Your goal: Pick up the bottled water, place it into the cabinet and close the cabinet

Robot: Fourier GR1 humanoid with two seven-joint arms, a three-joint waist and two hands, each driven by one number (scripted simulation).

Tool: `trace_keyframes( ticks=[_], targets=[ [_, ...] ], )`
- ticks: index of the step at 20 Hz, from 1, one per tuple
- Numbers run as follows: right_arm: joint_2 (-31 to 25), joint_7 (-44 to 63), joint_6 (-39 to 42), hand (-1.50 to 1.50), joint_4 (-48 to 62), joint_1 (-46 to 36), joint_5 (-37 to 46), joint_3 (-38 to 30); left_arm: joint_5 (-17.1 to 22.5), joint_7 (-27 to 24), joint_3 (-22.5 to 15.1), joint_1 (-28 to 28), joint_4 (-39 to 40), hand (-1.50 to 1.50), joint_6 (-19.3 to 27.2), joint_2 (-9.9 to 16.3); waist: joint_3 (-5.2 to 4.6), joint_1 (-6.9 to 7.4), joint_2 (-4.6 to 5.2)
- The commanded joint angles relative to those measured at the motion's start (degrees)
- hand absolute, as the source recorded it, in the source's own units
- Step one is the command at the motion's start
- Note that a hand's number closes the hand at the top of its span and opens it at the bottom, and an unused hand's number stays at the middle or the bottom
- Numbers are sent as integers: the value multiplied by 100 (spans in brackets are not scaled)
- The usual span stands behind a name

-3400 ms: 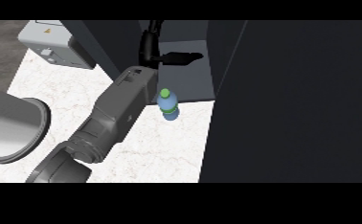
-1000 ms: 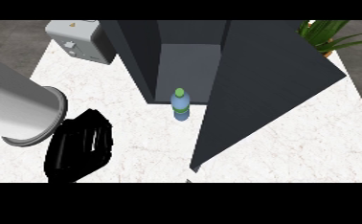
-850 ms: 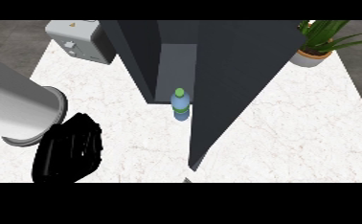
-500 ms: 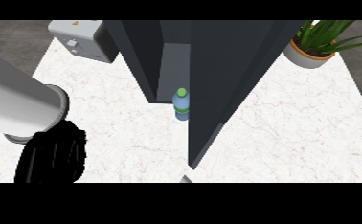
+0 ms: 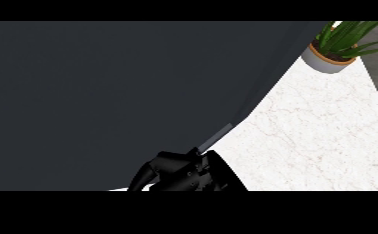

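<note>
**A:** What's changed for you in the last half second?

**B:** Nearly everything you could see. The door now fills most of your view as one dark slab. Half a second ago you could look past it to the bottle standing at the cabinet's open front. That gap is gone from your view. The bottle no longer shows, and by my reading it sits behind the door, inside the cabinet or at its mouth.

**A:** And your hand?

**B:** Your right hand has come in from below to the bottom centre. It is right at the door's lower edge, just under a pale strip along that edge. It is a black mass against dark panel, so I cannot tell whether it is released, clenched or holding anything. I also cannot tell whether it touches the door. Your left hand is out of view.

**A:** So where does that leave you?

**B:** I'd judge the placing done and the closing under way or nearly finished. You can't confirm from here that the door is fully shut.

**A:** Give me a count.

**B:** One door, one hand, one plant in one pot at the top right, and one stretch of marble counter. Bottles showing: none.
</note>
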Motion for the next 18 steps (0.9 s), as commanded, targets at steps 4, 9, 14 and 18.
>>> trace_keyframes(
  ticks=[4,9,14,18],
  targets=[
    [604,-437,285,150,2203,-1549,-1561,-1718,199,55,355,135,-145,150,-283,236,16,15,47],
    [615,-1338,1014,150,3413,-1632,-2421,-2333,366,-78,733,434,126,150,-754,382,17,-134,8],
    [225,-2277,1849,150,4503,-1656,-2537,-2989,495,-80,853,665,-94,150,-875,409,21,-93,25],
    [78,-2402,2128,150,5096,-1945,-2650,-3238,354,-62,863,403,49,150,-839,427,18,-85,64]
  ],
)
